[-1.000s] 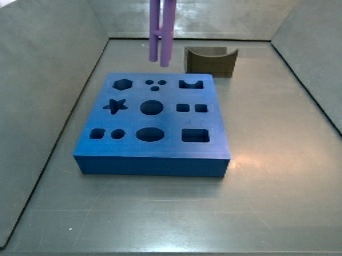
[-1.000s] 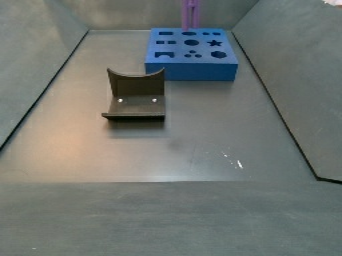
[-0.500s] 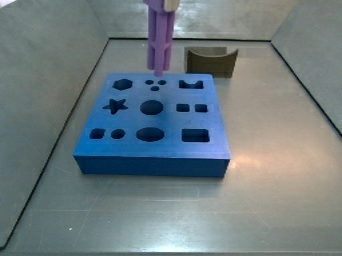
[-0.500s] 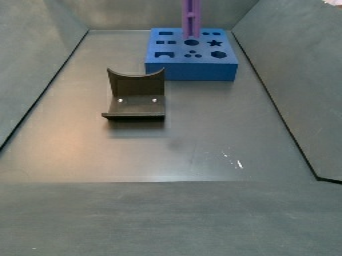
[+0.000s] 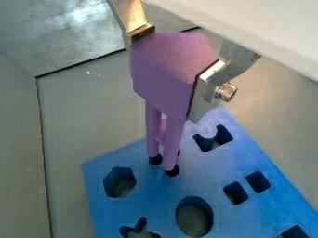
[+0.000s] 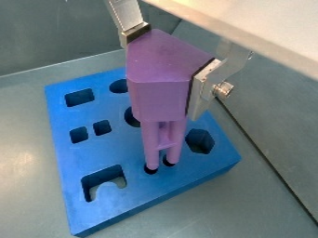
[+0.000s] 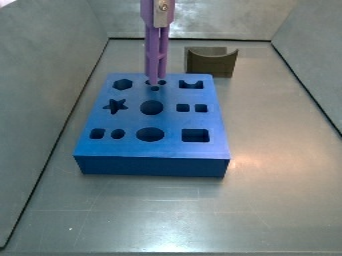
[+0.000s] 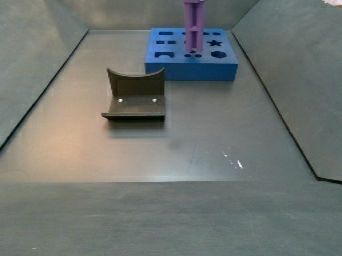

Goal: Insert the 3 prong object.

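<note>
My gripper point(image 5: 177, 58) is shut on the 3 prong object point(image 5: 168, 74), a light-purple piece with a solid head and parallel rods pointing down. It also shows in a wrist view point(image 6: 165, 88) and in both side views point(image 7: 155, 45) point(image 8: 194, 24). The rod tips stand in or at the small round holes of the blue block point(image 7: 151, 125), near its far edge; how deep they sit I cannot tell. The silver fingers point(image 6: 207, 81) clamp the piece's head from both sides. The blue block also shows in a side view point(image 8: 193, 55) and in both wrist views point(image 5: 236, 200) point(image 6: 74, 167).
The blue block has several cut-out holes: a star, circles, squares and a hexagon. A brown curved block point(image 7: 211, 61) stands beyond the blue block and shows in a side view point(image 8: 134, 95) on the grey floor. Grey walls point(image 7: 54, 100) close in the floor.
The gripper has come down with the 3 prong object, from hovering above the block's far edge to having the rod tips at the block's small round holes.
</note>
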Available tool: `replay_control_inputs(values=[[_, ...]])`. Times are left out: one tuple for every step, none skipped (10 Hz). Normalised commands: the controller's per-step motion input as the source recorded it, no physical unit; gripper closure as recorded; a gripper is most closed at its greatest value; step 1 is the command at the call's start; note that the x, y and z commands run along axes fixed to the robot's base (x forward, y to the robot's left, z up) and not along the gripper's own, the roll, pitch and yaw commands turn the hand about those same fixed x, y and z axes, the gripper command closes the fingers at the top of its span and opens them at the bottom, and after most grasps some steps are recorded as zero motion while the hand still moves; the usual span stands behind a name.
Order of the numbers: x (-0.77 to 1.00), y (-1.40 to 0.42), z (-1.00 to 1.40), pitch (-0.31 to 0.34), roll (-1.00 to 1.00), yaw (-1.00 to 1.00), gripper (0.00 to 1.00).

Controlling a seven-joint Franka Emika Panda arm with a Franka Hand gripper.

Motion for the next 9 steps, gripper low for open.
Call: replay_control_inputs(values=[[0.00,0.00,-0.19,-0.114,-0.08,0.00,1.00],[0.00,0.00,-0.28,-0.127,-0.09,0.00,1.00],[0.00,0.00,-0.30,-0.131,-0.12,0.00,1.00],[0.09,0.00,-0.32,-0.100,-0.09,0.00,1.00],[0.14,0.08,-0.39,-0.051,-0.04,0.01,1.00],[0.08,0.10,-0.39,-0.067,0.00,0.06,1.00],[0.00,0.02,-0.49,-0.167,0.00,0.09,1.00],[-0.06,0.00,-0.51,-0.237,0.00,0.12,1.00],[0.00,0.00,-0.53,-0.241,-0.06,0.19,1.00]])
